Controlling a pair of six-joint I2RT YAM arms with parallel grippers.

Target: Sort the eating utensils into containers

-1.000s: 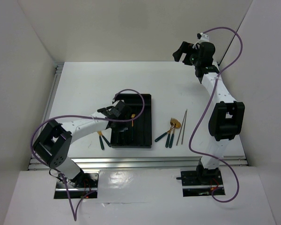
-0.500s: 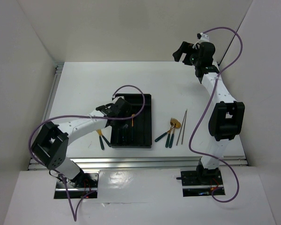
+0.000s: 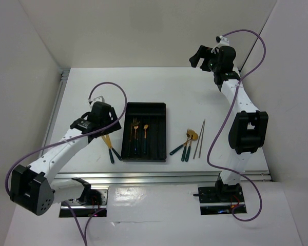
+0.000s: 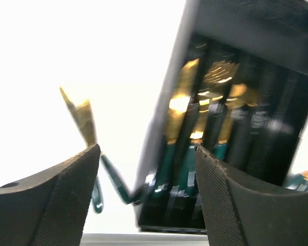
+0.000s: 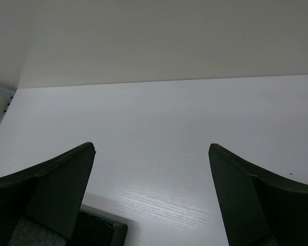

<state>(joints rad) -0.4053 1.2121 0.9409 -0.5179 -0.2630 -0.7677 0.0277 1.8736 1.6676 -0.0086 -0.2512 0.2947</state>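
The black tray (image 3: pixel 159 137) lies mid-table with three gold-headed, teal-handled utensils (image 3: pixel 135 136) in its left compartments. In the left wrist view these utensils (image 4: pixel 180 119) lie side by side inside the tray (image 4: pixel 277 36). My left gripper (image 3: pixel 109 132) hovers just left of the tray, open (image 4: pixel 146 149), with nothing between its fingers. Two more utensils (image 3: pixel 111 151) lie beneath it, one a knife (image 4: pixel 82 117). Right of the tray lie several utensils (image 3: pixel 184 146) and two chopsticks (image 3: pixel 199 138). My right gripper (image 3: pixel 198 55) is raised at the far right, open (image 5: pixel 151 146) and holding nothing.
White walls enclose the table on three sides. An aluminium rail (image 3: pixel 143 177) runs along the near edge and another down the left side (image 3: pixel 57 102). The left arm's purple cable (image 3: pixel 113 89) loops above its wrist. A tray corner (image 5: pixel 100 230) shows in the right wrist view.
My left arm has swung back leftward off the tray and its gripper has opened. A gold utensil it held over the tray now lies in a compartment. The right arm has not moved.
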